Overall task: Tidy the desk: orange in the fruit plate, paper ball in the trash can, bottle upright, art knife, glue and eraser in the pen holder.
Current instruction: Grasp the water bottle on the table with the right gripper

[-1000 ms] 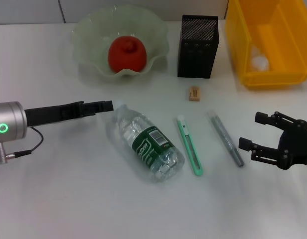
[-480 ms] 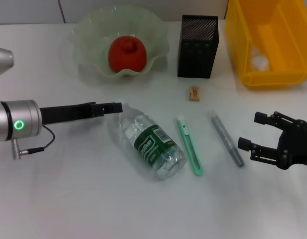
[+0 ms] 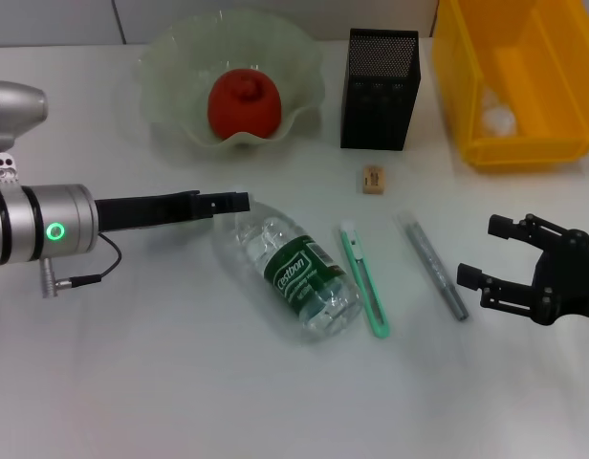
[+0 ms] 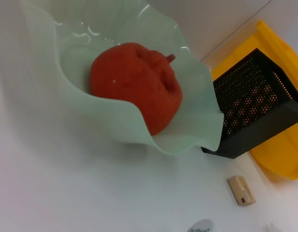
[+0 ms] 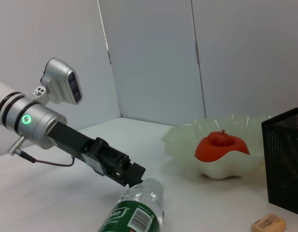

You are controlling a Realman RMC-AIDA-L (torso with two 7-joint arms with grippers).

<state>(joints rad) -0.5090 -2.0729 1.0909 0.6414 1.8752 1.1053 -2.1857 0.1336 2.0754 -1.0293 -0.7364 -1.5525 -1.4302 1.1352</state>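
Observation:
The clear bottle with a green label lies on its side mid-table, also seen in the right wrist view. My left gripper reaches in from the left and its tip meets the bottle's upper-left end. The orange rests in the pale green fruit plate. A tan eraser lies in front of the black mesh pen holder. The green art knife and grey glue stick lie right of the bottle. My right gripper hovers open, right of the glue.
The yellow trash can stands at the back right with a white paper ball inside. In the left wrist view the orange, pen holder and eraser show.
My left arm has slid to the right, its tip staying at the bottle's end. The bottle shifted right and rolled, so the name on its label now faces up. The right arm stayed still.

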